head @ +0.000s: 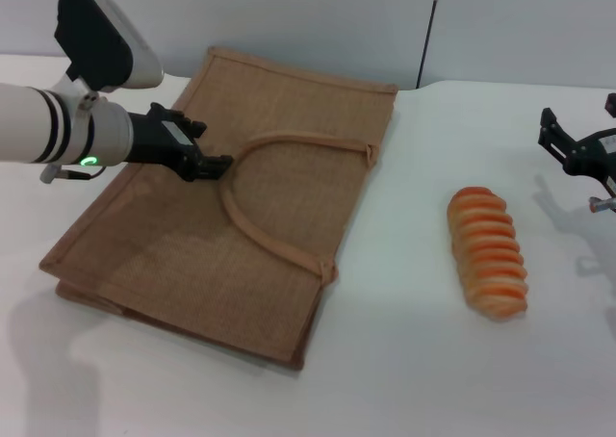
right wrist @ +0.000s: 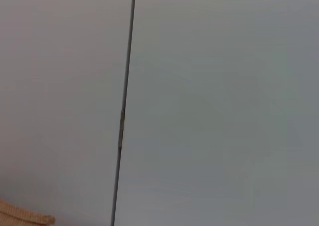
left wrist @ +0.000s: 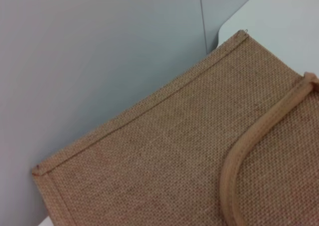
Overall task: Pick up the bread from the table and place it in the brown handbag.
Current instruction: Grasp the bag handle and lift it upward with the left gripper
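The brown handbag [head: 241, 216] lies flat on the white table [head: 404, 360], left of centre, with its arched handle [head: 252, 227] on top. My left gripper [head: 214, 146] is open over the bag's left part, one fingertip [head: 223, 165] at the handle's curved end. The left wrist view shows the bag's weave [left wrist: 174, 151] and handle strap [left wrist: 249, 146], no fingers. The bread [head: 489, 252], an orange-tan ridged loaf, lies on the table to the right of the bag. My right gripper [head: 577, 124] is open and empty at the far right edge, behind and to the right of the bread.
A grey wall with a vertical seam [head: 428, 33] stands behind the table. The right wrist view shows that wall [right wrist: 199, 106] and a sliver of the bag [right wrist: 25, 218]. Bare table lies between bag and bread.
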{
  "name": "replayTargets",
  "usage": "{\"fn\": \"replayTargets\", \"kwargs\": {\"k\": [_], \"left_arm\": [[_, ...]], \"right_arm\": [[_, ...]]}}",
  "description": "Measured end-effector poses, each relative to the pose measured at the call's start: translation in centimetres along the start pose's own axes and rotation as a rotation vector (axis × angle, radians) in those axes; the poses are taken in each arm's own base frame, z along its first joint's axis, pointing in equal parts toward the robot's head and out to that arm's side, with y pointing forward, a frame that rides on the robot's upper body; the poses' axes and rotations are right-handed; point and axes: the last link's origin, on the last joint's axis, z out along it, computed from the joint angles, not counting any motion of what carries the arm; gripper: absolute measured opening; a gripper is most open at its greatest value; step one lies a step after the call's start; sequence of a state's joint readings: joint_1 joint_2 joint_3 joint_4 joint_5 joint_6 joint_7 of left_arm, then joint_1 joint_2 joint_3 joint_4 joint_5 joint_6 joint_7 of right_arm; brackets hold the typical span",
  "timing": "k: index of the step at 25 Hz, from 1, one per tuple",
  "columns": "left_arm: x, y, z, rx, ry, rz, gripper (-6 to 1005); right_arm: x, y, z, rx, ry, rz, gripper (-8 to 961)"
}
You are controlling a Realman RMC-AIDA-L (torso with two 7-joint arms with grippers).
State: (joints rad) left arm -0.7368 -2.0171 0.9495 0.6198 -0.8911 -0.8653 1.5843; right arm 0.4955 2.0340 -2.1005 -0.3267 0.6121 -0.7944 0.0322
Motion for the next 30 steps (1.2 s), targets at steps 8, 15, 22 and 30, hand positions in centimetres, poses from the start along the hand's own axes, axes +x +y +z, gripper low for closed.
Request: {"fn": "replayTargets", "kwargs": {"k": [8, 15, 22, 30], "left_arm": [[0.5, 0.1, 0.2, 0.003, 0.014, 0.028, 641], [0.8, 0.7, 0.7, -0.012, 0.020, 0.028, 618], [0.6, 1.3, 1.3, -0.027, 0.042, 0.024, 595], [0.2, 1.0, 1.2, -0.005, 0.039, 0.007, 569]], "right_arm": [[0.0, 0.0, 0.1, -0.001, 0.002, 0.000, 888], [0.0, 0.0, 0.1, -0.001, 0.002, 0.000, 888], [-0.1, 0.1, 0.1, -0.002, 0.001, 0.000, 888], [-0.1, 0.1, 0.1, -0.002, 0.002, 0.000, 888]]}}
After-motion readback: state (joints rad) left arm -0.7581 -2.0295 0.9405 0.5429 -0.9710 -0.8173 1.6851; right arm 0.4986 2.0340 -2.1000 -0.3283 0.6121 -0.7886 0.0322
